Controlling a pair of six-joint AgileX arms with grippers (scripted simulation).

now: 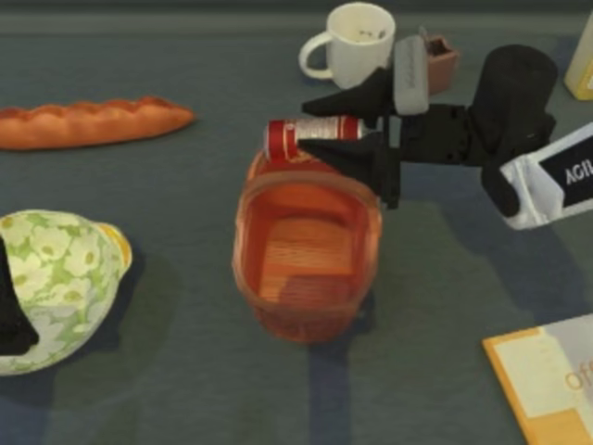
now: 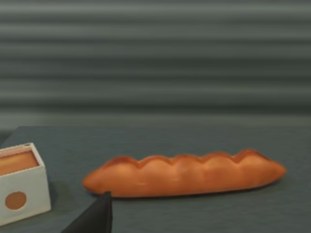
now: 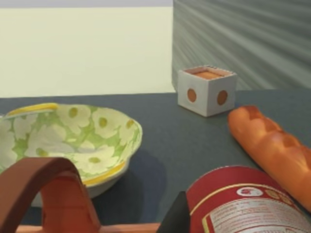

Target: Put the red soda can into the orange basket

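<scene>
1. Right gripper point(image 1: 363, 141) is clamped on the red soda can point(image 1: 310, 135), which lies sideways between the fingers, silver end pointing toward the table's left.
2. I read the can as hanging over the far rim of the orange basket point(image 1: 243, 243), not over the open middle; the basket itself sits mid-table with its slatted floor bare.
3. From the right wrist view the can point(image 3: 243, 204) fills the near corner, with one basket handle point(image 3: 36, 177) arching beside it.
4. My worry: letting go here could drop the can onto the rim or a handle, so it rolls off toward the white mug point(image 1: 357, 42) at the far side.
5. A cylinder on its side will roll freely, so I'd want it brought nearer, over the basket floor, before the fingers part.
6. Lowering too steeply risks the fingers knocking the rim and shoving the basket.
7. Left arm is parked at the left edge beside the green floral bowl point(image 1: 56, 278); I cannot tell its finger state.
</scene>
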